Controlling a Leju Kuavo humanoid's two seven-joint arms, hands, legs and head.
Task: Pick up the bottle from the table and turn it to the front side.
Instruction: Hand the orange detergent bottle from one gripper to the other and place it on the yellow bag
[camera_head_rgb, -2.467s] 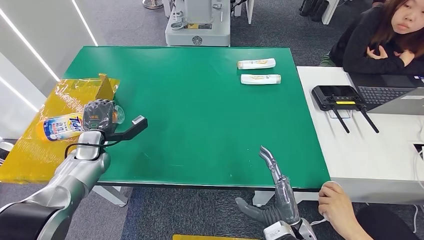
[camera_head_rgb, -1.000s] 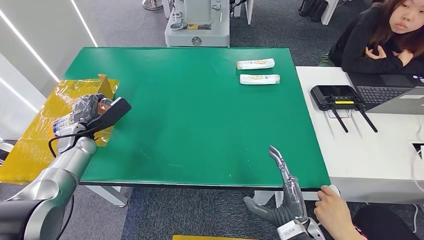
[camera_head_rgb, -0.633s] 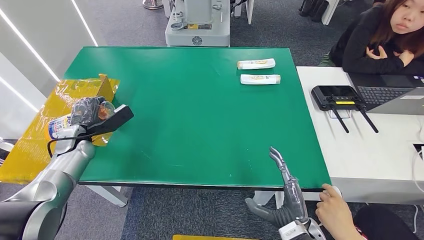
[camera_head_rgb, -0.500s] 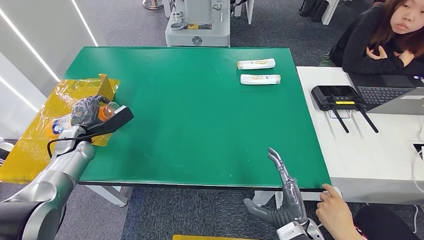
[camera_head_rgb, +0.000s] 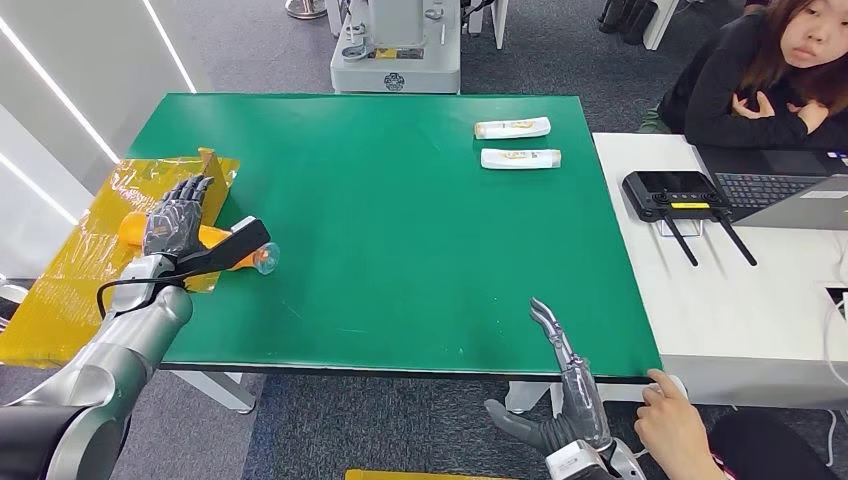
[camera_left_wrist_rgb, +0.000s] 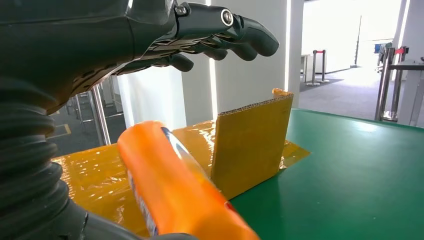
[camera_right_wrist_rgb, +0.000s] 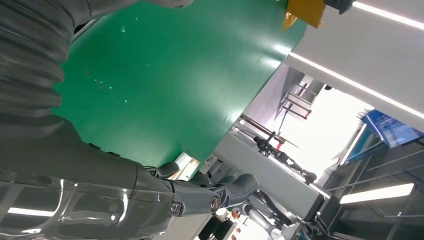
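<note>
1. Bottle (camera_head_rgb: 200, 238), orange, is seen lying on its side at the green table's (camera_head_rgb: 400, 220) left edge, partly on yellow wrapped cardboard (camera_head_rgb: 70, 270).
2. Left hand (camera_head_rgb: 176, 217) is held above it, fingers (camera_left_wrist_rgb: 235, 37) spread, nothing gripped.
3. Right hand (camera_head_rgb: 562, 395) is held raised, fingers extended, nothing held.
4. A full wrap around the body is advised before lifting; rolling is judged likely.

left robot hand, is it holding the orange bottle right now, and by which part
Nothing is held. The left robot hand is open, fingers spread above the orange bottle, which lies on its side at the edge of the green table. The right robot hand is empty too.
</note>
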